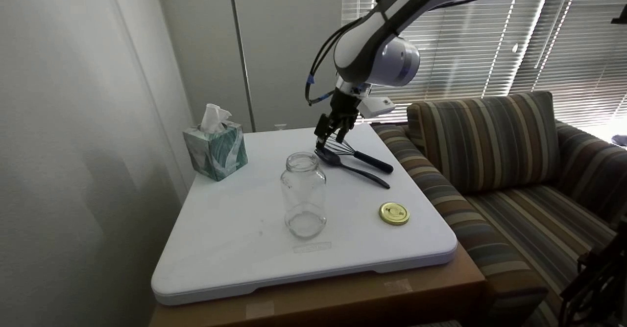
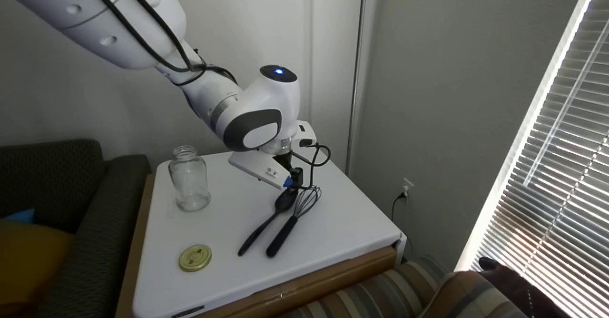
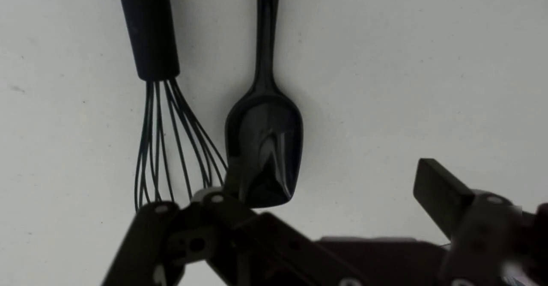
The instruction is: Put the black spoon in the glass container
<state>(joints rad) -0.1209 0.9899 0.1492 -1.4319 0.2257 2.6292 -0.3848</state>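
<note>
The black spoon [image 1: 341,165] lies flat on the white table, bowl toward the gripper; it also shows in an exterior view [image 2: 278,209]. In the wrist view the spoon [image 3: 266,119] points its handle up and out of frame. The glass container [image 1: 304,195], a clear open jar, stands upright on the table and also shows in an exterior view [image 2: 190,180]; it is out of the wrist view. My gripper [image 3: 332,169] is open and empty, low over the bowl end. Its left finger overlaps the bowl's edge; I cannot tell if it touches. The gripper shows in both exterior views [image 1: 331,132] [image 2: 296,177].
A whisk [image 1: 370,160] lies close beside the spoon, its wires near the left finger in the wrist view [image 3: 156,42]. A yellow lid [image 1: 394,213] lies on the white table [image 1: 220,248]. A tissue box [image 1: 218,151] stands near the wall. A striped sofa [image 1: 482,146] adjoins the table.
</note>
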